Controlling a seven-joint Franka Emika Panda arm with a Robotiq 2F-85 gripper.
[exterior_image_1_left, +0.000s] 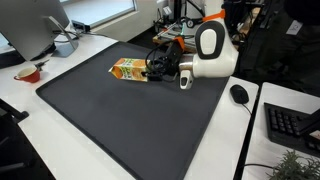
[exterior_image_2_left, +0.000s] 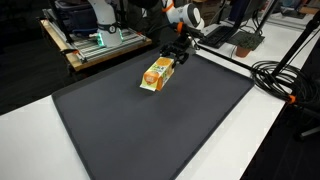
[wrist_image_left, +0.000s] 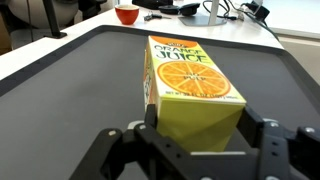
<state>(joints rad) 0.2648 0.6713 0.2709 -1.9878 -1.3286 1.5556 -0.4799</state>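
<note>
An orange juice carton (exterior_image_1_left: 128, 69) is held on its side above the dark mat (exterior_image_1_left: 120, 120) near the mat's far edge. It shows in both exterior views (exterior_image_2_left: 157, 73) and fills the wrist view (wrist_image_left: 190, 85). My gripper (wrist_image_left: 195, 140) is low over the mat at one end of the carton, with one finger on each side of it. Both fingers press against the carton's sides. In the exterior views the gripper (exterior_image_1_left: 160, 68) (exterior_image_2_left: 172, 58) sits right at that end. The carton is held up off the mat (wrist_image_left: 60, 80).
A red cup (exterior_image_1_left: 28, 72) (wrist_image_left: 126, 14) stands on the white table beyond the mat. A mouse (exterior_image_1_left: 239, 93) and a keyboard (exterior_image_1_left: 290, 125) lie beside the mat. Black cables (exterior_image_2_left: 280, 75) run along one side, and a cart (exterior_image_2_left: 95, 40) with equipment stands behind.
</note>
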